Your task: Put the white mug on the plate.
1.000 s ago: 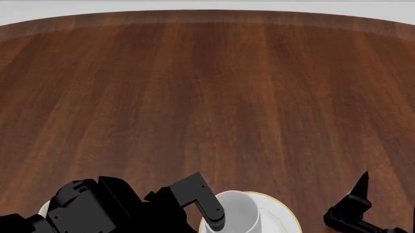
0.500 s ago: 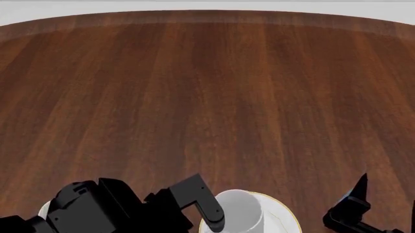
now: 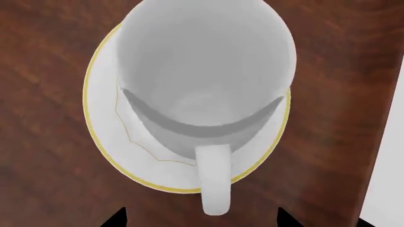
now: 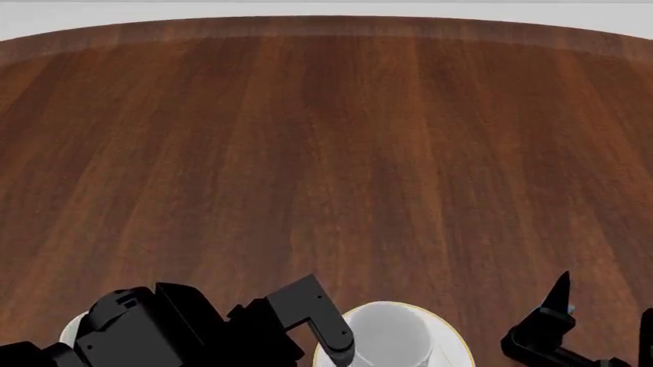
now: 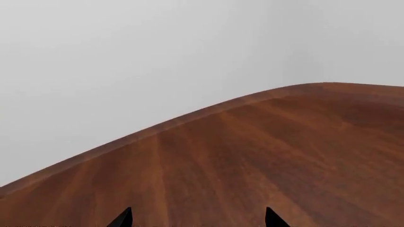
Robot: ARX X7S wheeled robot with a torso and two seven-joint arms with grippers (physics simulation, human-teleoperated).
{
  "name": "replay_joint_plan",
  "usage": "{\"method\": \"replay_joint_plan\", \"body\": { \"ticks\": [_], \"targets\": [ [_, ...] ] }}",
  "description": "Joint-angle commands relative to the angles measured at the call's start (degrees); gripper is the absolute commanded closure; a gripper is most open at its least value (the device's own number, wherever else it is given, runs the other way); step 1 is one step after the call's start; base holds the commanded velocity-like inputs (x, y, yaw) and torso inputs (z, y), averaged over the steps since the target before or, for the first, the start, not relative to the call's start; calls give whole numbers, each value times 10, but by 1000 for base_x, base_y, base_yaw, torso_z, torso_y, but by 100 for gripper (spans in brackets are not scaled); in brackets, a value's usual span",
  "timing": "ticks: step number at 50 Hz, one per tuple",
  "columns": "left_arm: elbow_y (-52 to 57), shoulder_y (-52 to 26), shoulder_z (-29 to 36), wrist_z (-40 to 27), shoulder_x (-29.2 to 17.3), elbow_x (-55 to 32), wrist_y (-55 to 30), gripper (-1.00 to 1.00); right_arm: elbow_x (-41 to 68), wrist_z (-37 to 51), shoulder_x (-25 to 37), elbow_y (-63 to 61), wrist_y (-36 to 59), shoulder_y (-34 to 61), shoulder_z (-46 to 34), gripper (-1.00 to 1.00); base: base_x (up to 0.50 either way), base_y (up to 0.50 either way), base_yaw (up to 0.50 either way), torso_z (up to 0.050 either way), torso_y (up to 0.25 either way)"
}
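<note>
The white mug (image 3: 208, 71) stands upright on the plate (image 3: 101, 127), a white plate with a thin gold rim, at the near edge of the table. The mug's loop handle (image 3: 215, 179) points toward my left gripper (image 3: 200, 220). That gripper's fingertips (image 3: 117, 218) sit wide apart on either side of the handle's end and touch nothing, so it is open. In the head view the mug (image 4: 391, 329) and the plate (image 4: 456, 344) lie just right of my left gripper (image 4: 335, 340). My right gripper (image 4: 604, 306) is open and empty to the right of the plate, and its wrist view (image 5: 197, 218) shows only table.
The brown wooden table (image 4: 326, 153) stretches far ahead to a curved far edge (image 5: 189, 118). A small white rounded thing (image 4: 69, 330) peeks out behind my left arm at the near left. The table's near edge (image 3: 372, 156) runs close beside the plate.
The mug has sunk slightly in the head view and stands straighter on the plate. My right gripper has shifted a little left and down. My left arm has barely moved.
</note>
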Motion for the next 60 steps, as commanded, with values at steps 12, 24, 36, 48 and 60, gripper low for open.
{"method": "replay_joint_plan", "body": {
  "ticks": [12, 24, 36, 48, 60],
  "targets": [
    [-2, -4, -2, -6, 0, -4, 7, -100, 2, 2, 1, -4, 4, 4, -10, -100, 0, 0, 0, 0, 0],
    [256, -6, -36, -192, -141, -84, -70, -100, 5, 5, -1, -31, 16, 2, -26, -100, 0, 0, 0, 0, 0],
    [334, -5, -40, -210, -153, -90, -76, -100, 7, 6, 0, -33, 15, 1, -28, -100, 0, 0, 0, 0, 0],
    [507, -7, -66, -348, -234, -155, -128, -100, 13, 11, 5, -58, 22, -11, -31, -100, 0, 0, 0, 0, 0],
    [776, -15, -117, -580, -309, -263, -161, -100, 22, 12, 9, -87, 22, -32, -31, -100, 0, 0, 0, 0, 0]
  ]
}}
